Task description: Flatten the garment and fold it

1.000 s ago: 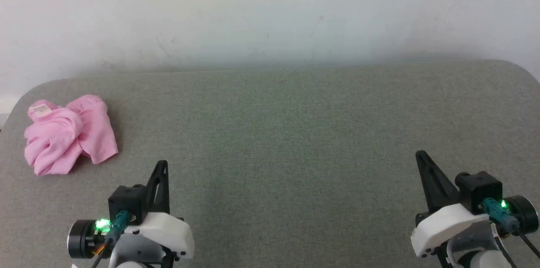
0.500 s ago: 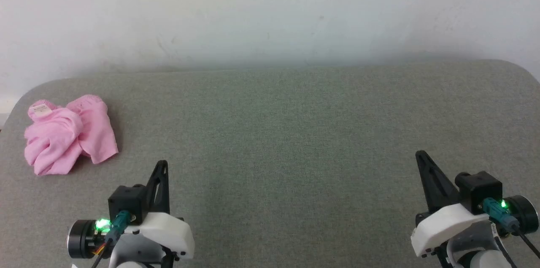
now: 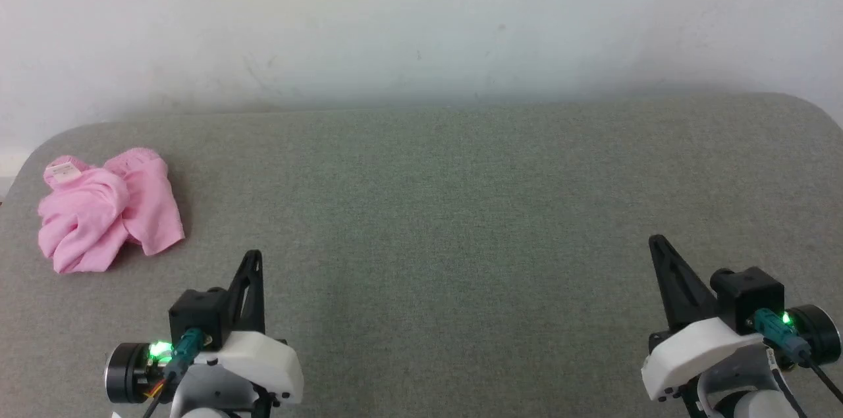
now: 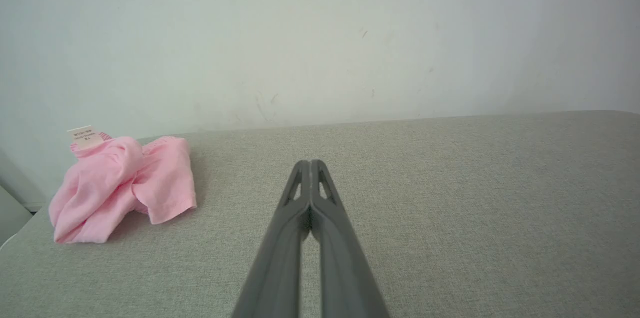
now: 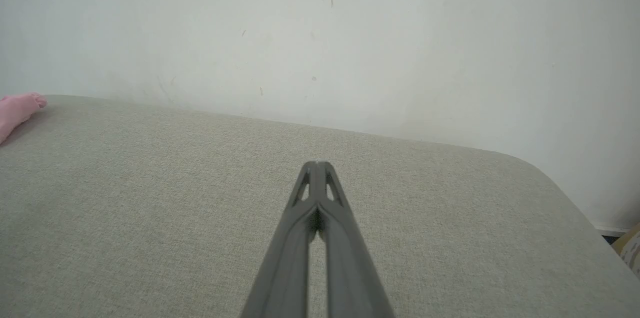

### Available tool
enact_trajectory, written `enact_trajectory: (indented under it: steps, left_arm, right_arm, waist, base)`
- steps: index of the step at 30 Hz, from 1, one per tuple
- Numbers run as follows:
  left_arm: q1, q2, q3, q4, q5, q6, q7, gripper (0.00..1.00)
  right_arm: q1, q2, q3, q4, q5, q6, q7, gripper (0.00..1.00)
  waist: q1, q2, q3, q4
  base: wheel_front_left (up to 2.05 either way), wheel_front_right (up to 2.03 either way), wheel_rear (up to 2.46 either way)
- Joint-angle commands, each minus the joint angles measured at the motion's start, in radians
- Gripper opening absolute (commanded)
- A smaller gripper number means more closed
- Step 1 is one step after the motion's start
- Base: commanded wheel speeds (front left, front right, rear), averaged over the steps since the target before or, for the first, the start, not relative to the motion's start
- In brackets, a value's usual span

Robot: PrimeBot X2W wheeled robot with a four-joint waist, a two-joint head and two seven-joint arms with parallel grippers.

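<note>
- Presently, the garment (image 3: 105,210) lies crumpled in a heap at about 9 o'clock on the grey fabric surface (image 3: 461,207), close to its rounded far-left corner. It is neither flattened nor folded.
- Its small white label (image 3: 62,172) shows at the heap's 11 o'clock edge; one leg hem spreads toward 4 o'clock.
- Left gripper (image 3: 253,257): at 7 o'clock in the head view, fingers pressed together tip to tip, nothing between them. The garment sits toward its 10 o'clock, well apart.
- Right gripper (image 3: 655,243): at 5 o'clock, fingers likewise pressed together and empty. The garment lies far off toward its 9 o'clock.
- Neither gripper touches the garment.
- Pale wall (image 3: 421,23), faintly scuffed, backs the surface at 12 o'clock.
</note>
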Motion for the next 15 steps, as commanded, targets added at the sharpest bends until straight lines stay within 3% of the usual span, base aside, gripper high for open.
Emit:
enact_trajectory:
  steps: [1,15]
  left_arm:
    - [-0.013,-0.003,0.004,-0.005,0.007,-0.008,0.000,0.00]
    - [-0.013,-0.003,0.004,-0.005,0.007,-0.008,0.000,0.00]
  right_arm:
    - [-0.015,0.004,0.000,-0.005,-0.008,-0.002,0.000,0.00]
    - [-0.015,0.004,0.000,-0.005,-0.008,-0.002,0.000,0.00]
  waist:
    - [0.0000,0.0000,0.000,0.000]
    - [0.0000,0.0000,0.000,0.000]
  base:
    - [0.00,0.00,0.00]
    - [0.00,0.00,0.00]
